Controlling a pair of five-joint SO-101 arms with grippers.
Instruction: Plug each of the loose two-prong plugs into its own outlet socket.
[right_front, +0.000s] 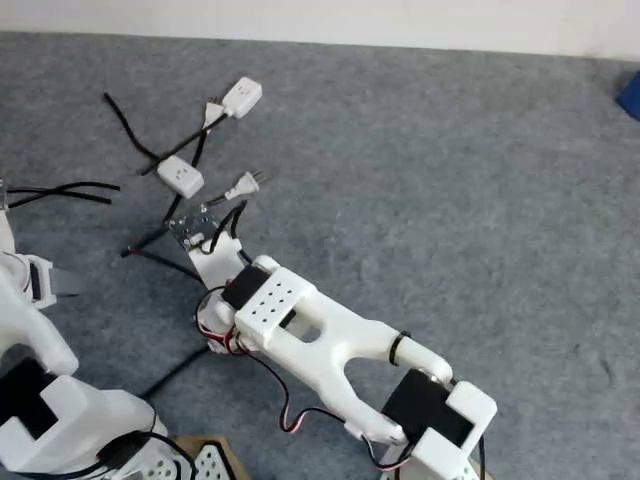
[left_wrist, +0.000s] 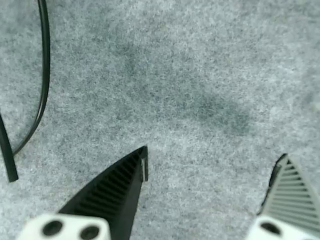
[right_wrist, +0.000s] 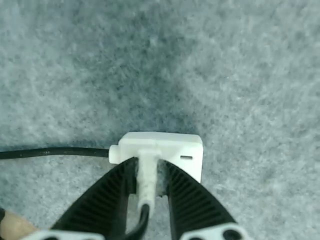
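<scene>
My right gripper (right_wrist: 149, 166) is shut on a white two-prong plug (right_wrist: 147, 180) whose front end meets a white outlet socket (right_wrist: 165, 147); the prongs are hidden. In the high view the right gripper (right_front: 190, 230) sits well in front of the nearest visible socket (right_front: 181, 176). A second white plug (right_front: 243, 185) lies loose to that socket's right. Farther back, a third plug (right_front: 213, 113) rests against another socket (right_front: 243, 97). My left gripper (left_wrist: 213, 155) hangs open over bare grey carpet at the far left, with nothing between its fingers.
Black cables (right_front: 130, 130) run from the sockets and plugs across the grey carpet, and one cable (left_wrist: 42, 80) passes beside my left gripper. More black cable ends (right_front: 60, 190) lie at the left edge. A blue object (right_front: 630, 95) sits at the far right.
</scene>
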